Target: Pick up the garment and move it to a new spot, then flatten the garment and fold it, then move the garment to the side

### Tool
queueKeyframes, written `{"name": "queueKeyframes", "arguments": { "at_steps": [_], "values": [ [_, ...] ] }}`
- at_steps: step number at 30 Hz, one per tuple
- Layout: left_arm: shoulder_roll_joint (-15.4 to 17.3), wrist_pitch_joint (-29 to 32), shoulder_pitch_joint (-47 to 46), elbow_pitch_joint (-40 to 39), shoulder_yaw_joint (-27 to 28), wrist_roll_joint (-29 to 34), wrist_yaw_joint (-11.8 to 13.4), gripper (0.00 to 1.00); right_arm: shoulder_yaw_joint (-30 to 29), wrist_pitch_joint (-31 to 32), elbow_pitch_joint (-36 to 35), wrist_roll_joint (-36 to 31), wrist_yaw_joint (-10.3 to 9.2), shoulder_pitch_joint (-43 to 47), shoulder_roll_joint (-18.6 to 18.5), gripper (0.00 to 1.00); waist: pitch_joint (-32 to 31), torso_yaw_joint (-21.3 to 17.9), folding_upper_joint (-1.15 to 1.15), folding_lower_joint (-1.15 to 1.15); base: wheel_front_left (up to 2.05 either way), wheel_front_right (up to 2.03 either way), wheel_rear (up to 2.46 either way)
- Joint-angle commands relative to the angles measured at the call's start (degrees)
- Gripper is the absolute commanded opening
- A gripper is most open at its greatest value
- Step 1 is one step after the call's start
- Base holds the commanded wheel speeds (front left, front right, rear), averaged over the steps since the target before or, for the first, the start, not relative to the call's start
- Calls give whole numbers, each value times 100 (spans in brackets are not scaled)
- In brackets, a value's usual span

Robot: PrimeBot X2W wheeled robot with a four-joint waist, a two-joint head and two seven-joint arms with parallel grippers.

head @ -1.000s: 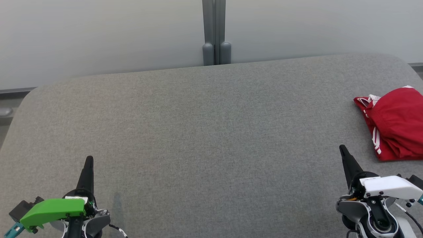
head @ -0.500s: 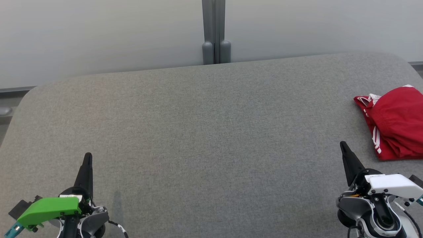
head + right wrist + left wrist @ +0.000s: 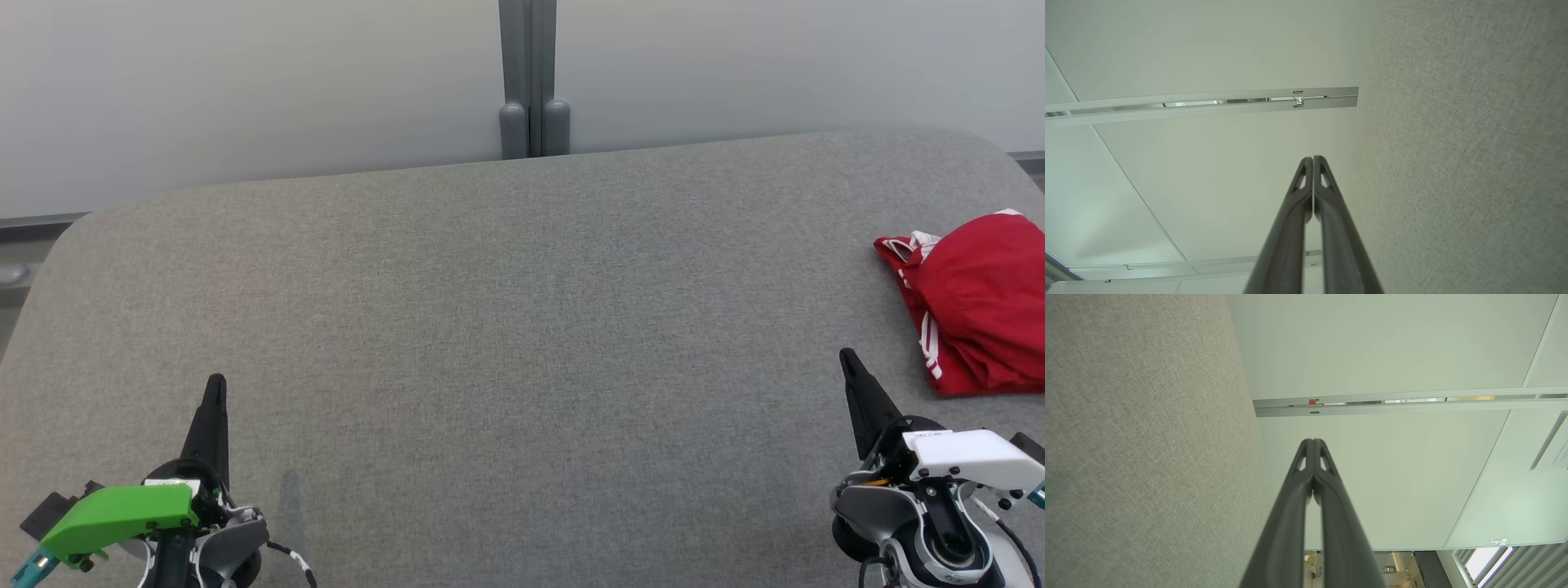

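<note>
Soft, even, bright light. A faint shadow lies on the grey padded surface (image 3: 522, 327) beside the left gripper (image 3: 216, 380). Head view sharp.

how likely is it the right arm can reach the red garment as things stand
Probably yes: the red garment lies just ahead and right of the right gripper on the grey fabric surface, nothing between them. The gripper is shut and would need to open.

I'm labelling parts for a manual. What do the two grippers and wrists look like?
Both have two long, dark, tapering fingers with small cut-outs near the tips. The left gripper carries a bright green wrist cover and a black-and-white striped cable; the right gripper carries a white cover above a grey joint housing.
</note>
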Motion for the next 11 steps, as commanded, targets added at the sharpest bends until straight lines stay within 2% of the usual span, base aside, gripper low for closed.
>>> {"name": "queueKeyframes", "arguments": {
  "at_steps": [1,11],
  "values": [
    [-1,21,-56,-9,15,-18,-35,0,-9,15,-27,37,0,-37,-3,0,0,0,0,0,0,0,0],
    [-1,21,-56,-10,15,-19,-35,0,-8,14,-27,38,0,-37,-3,0,0,0,0,0,0,0,0]
  ]
}}
